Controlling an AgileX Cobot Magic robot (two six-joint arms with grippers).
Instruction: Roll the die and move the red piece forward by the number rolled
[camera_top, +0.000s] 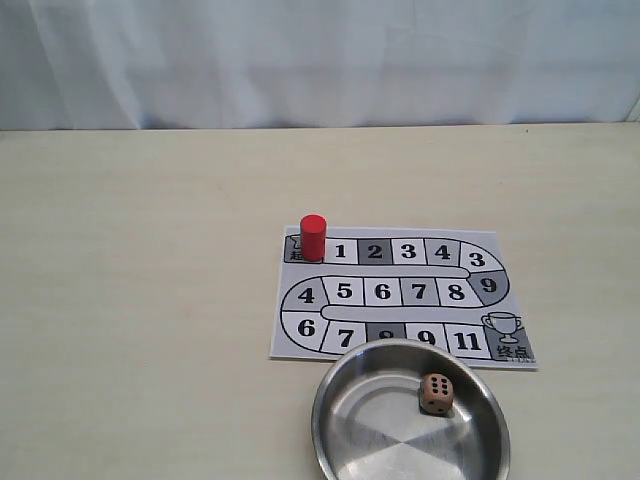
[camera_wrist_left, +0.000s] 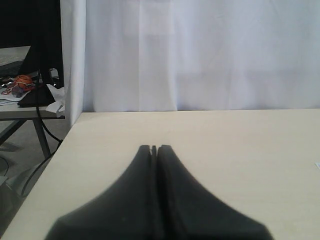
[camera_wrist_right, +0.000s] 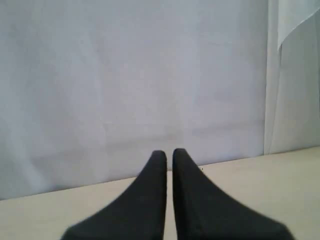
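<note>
The red piece (camera_top: 313, 237) stands upright on the start square at the top left corner of the paper game board (camera_top: 400, 295). The die (camera_top: 435, 393), a light-brown cube with black dots, rests inside the metal bowl (camera_top: 340, 395) at the board's near edge. Neither arm shows in the exterior view. In the left wrist view my left gripper (camera_wrist_left: 154, 148) is shut with nothing in it, above bare table. In the right wrist view my right gripper (camera_wrist_right: 169, 152) has its black fingers nearly touching, a thin slit between them, holding nothing. Neither wrist view shows the die or the red piece.
The board's numbered track winds from the start square to a trophy square (camera_top: 505, 335) at its near right. The bowl overlaps the board's near edge. A white curtain (camera_top: 320, 60) backs the table. Past the table's left edge stands a desk with clutter (camera_wrist_left: 22, 85).
</note>
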